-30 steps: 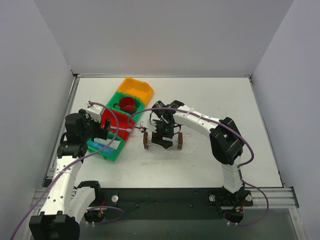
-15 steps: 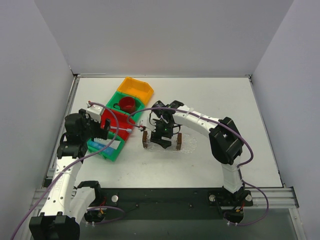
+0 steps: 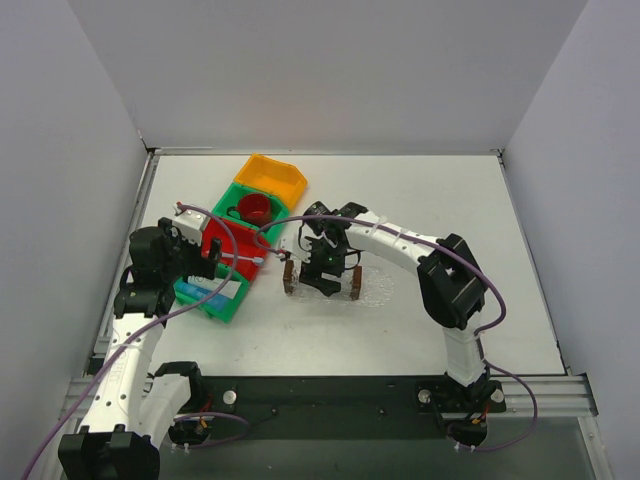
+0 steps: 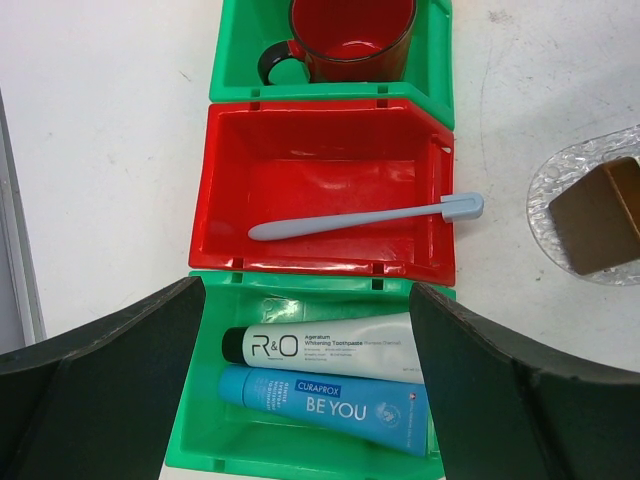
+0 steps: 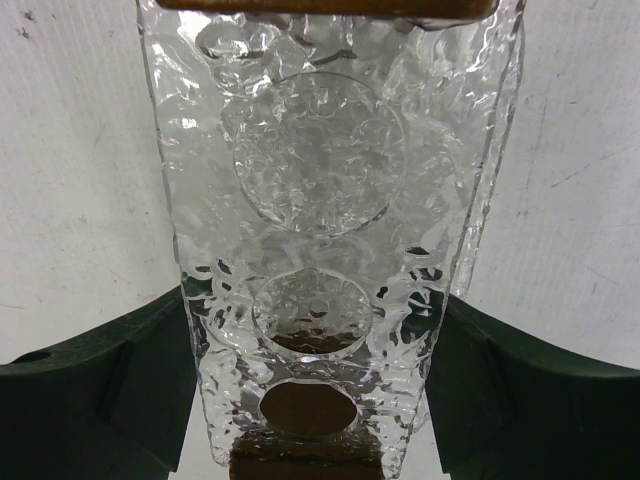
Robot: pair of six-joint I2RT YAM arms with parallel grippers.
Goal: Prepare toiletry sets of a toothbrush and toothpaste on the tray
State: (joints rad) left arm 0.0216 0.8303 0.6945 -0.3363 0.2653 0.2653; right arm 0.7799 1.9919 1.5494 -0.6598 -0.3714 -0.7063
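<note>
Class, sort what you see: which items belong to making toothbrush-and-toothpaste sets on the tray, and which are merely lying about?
For the job: toothbrush, grey toothpaste, blue toothpaste, glass tray.
Lying about: red mug, yellow bin.

Left gripper point(image 4: 308, 300): wide open, dark fingers point(image 4: 100, 370) low at both sides, holding nothing.
Red bin point(image 4: 320, 165): in the middle, between two green ones.
Toothbrush point(image 4: 365, 218): pale blue, lying across the red bin, wide end poking over the right wall.
Near green bin point(image 4: 380, 300): two tubes inside, side by side.
White toothpaste point(image 4: 330, 347): black cap at the left.
Blue toothpaste point(image 4: 330, 400): right beside the white one, on the near side.
Far green bin point(image 4: 235, 50): red mug point(image 4: 350, 40) with a black handle inside.
Glass tray point(image 4: 560, 180): at the right edge, on the white table point(image 4: 100, 150), brown block point(image 4: 595, 215) on it.
</note>
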